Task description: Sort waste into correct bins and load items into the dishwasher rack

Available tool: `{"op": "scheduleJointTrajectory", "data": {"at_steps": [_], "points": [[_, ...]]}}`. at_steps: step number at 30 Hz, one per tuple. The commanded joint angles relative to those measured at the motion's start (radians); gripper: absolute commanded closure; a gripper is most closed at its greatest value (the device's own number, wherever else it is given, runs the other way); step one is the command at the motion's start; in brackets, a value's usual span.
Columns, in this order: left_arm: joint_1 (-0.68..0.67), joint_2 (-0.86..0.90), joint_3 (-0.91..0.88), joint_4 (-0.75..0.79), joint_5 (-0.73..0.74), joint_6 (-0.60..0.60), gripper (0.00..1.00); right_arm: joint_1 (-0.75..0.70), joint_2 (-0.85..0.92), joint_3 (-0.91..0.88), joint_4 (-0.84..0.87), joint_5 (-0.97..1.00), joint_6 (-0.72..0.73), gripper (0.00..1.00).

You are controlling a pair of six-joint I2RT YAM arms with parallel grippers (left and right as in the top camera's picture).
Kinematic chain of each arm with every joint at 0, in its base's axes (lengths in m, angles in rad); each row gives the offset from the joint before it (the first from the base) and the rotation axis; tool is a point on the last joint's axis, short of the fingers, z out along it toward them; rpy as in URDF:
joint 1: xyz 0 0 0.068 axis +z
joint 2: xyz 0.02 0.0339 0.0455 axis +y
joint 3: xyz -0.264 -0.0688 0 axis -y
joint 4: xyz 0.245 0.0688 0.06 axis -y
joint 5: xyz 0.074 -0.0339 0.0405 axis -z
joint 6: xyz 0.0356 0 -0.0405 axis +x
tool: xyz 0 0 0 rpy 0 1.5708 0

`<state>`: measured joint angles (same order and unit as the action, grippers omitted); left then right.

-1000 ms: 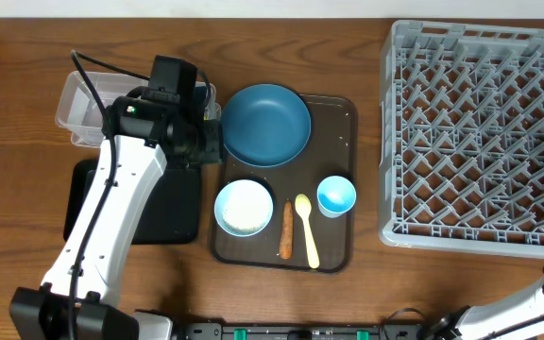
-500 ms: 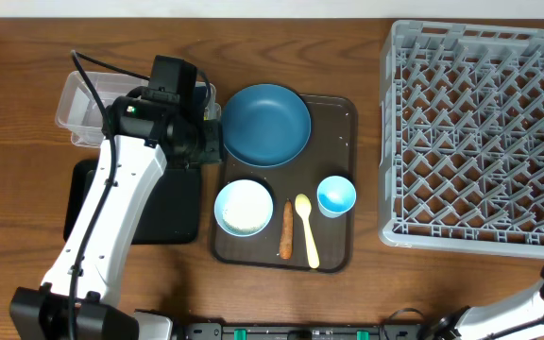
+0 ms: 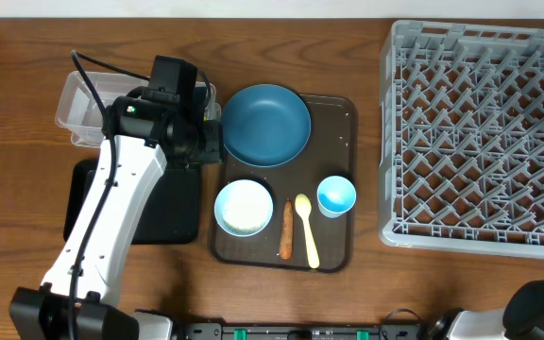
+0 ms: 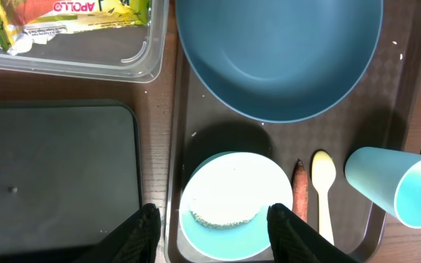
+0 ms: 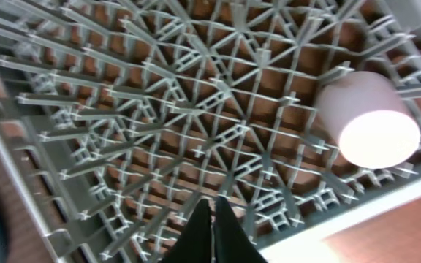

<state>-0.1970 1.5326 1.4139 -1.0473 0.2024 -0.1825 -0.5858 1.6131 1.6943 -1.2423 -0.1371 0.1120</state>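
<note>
Rack: the dishwasher rack (image 3: 480, 132) is a large grey plastic crate with a lattice of pegs, at the right of the table.
Cup in rack: a white-pink cup (image 5: 368, 120) lies on its side among the pegs, close to the rack's rim.
Serving tray: a dark brown serving tray (image 3: 348, 118) carries a dark blue plate (image 3: 265, 124), a pale bowl (image 4: 232, 175) with white rice (image 4: 225, 215) in it, and a light blue cup (image 3: 336, 195). A pale yellow spoon (image 3: 306, 229) and an orange-brown food stick (image 3: 286, 229) lie side by side between bowl and cup.
Bins: the clear tub (image 3: 83, 104) holds a yellow-green wrapper (image 4: 71, 14). The black tray (image 4: 50, 175) sits just beside it, left of the serving tray.
Surface: a brown wood-grain table (image 3: 281, 19) backs every view.
Left gripper: the left gripper (image 4: 213, 210) has its fingers apart and holds nothing. It is above the bowl, which shows between the fingers, with the plate just past the tips.
Right gripper: the right gripper (image 5: 212, 204) has its fingers pressed together and is empty. It is over the rack's pegs, with the white-pink cup off to one side, apart from it.
</note>
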Motion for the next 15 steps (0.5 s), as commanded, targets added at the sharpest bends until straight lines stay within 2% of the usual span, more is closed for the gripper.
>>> {"op": "scheduleJointTrajectory", "data": {"at_steps": [1, 15], "points": [[0.004, 0.002, 0.002, -0.004, -0.013, 0.010, 0.50, 0.002, 0.027, -0.001, -0.003, 0.161, 0.042, 0.99], [0.004, 0.002, 0.002, -0.006, -0.013, 0.010, 0.50, -0.098, 0.228, -0.008, 0.005, 0.193, 0.057, 0.99]]}}
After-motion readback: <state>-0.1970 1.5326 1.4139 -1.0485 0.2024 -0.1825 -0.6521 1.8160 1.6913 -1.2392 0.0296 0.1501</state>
